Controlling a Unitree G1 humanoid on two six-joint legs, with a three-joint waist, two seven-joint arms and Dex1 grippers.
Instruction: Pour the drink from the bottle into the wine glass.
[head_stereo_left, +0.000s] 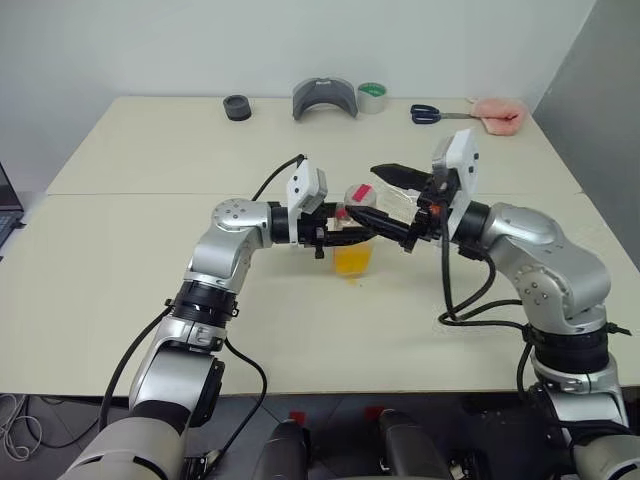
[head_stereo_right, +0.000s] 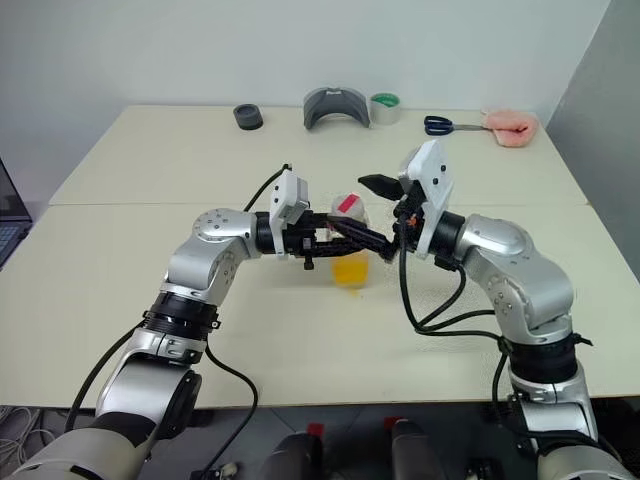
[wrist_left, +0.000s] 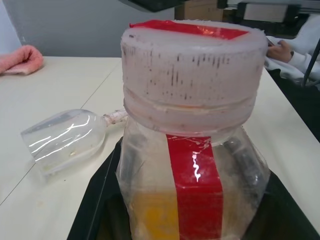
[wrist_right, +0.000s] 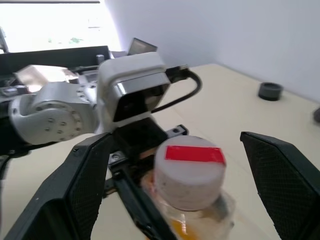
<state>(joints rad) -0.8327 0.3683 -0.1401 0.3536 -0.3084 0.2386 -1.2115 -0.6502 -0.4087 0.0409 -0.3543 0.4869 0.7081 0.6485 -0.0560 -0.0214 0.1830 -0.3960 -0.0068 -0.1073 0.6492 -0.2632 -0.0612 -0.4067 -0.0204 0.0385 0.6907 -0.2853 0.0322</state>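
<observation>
The bottle (head_stereo_left: 353, 250) stands upright on the middle of the table, with my left gripper (head_stereo_left: 350, 233) shut on its body from the left. The orange drink (wrist_left: 150, 215) fills its lower part, beside the red label strip (wrist_left: 195, 185). Its white cap (wrist_right: 189, 172) with a red patch is on. My right gripper (wrist_right: 187, 150) is open, one finger (wrist_right: 85, 190) on each side of the cap with a gap on both sides. The wine glass (wrist_left: 65, 140) lies on its side on the table beyond the bottle.
Along the table's far edge (head_stereo_left: 300, 100) are a black ring (head_stereo_left: 237, 107), a grey curved piece (head_stereo_left: 324, 97), a green tape roll (head_stereo_left: 372, 97), blue-handled scissors (head_stereo_left: 430, 114) and a pink cloth (head_stereo_left: 500, 113). A person's sleeve (wrist_left: 295, 52) shows past the table.
</observation>
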